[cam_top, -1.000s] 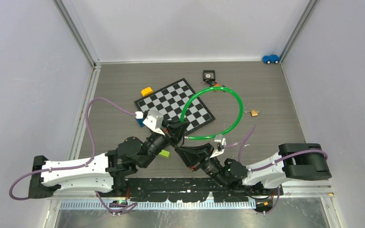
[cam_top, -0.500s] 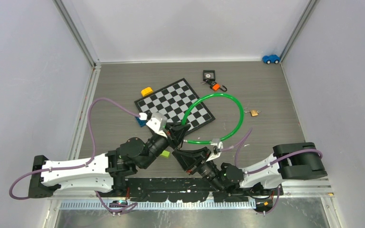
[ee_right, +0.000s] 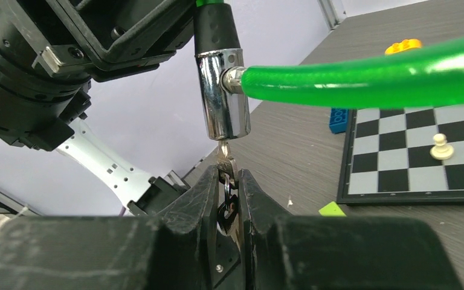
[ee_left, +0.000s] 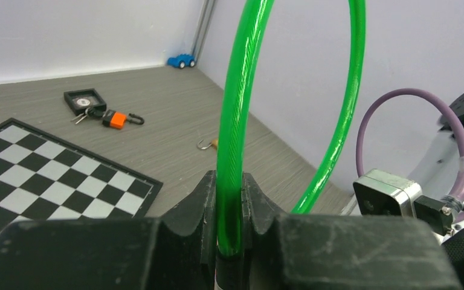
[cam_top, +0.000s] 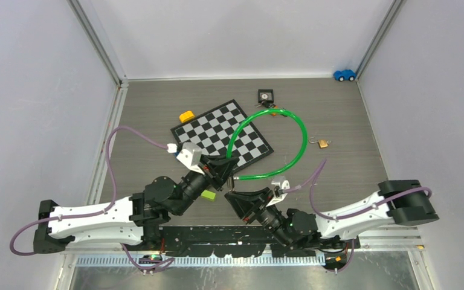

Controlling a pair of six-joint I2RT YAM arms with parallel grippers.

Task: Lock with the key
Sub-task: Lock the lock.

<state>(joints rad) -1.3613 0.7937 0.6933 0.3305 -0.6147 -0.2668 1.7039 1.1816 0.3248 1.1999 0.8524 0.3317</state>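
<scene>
Near edge of the table (cam_top: 350,175), just ahead of my two bases: my left gripper (ee_left: 229,199) is clamped on the green cable (ee_left: 235,109), a finger tight against each side of it, just above its black sleeve. Cable rises from that grip in a big loop. From above, the loop arcs out across the right corner of the chessboard (cam_top: 217,130) and comes back to the chrome barrel (ee_right: 222,93). Barrel hangs upright below the left gripper, the cable's other end plugged into its side. My right gripper (ee_right: 229,181) sits directly under the barrel, jaws closed on the key (ee_right: 225,163), holding it by the head with the blade pointing straight up. Key tip touches the barrel's lower end, in line with it; how far in it sits I cannot tell. From above, the two grippers meet nose to nose, the left one farther out, the right one nearer. One white pawn (ee_right: 440,147) on the board. Blue block (ee_right: 338,119) just off the board's edge, yellow block (cam_top: 186,116) beside its far-left side, small green block (cam_top: 208,194) by my left wrist. Far side of the table: black box (cam_top: 266,95), orange padlock (ee_left: 116,119) just beside it. Brass padlock (cam_top: 322,143) right of the loop. Blue toy car (cam_top: 344,75) in the far right corner.
</scene>
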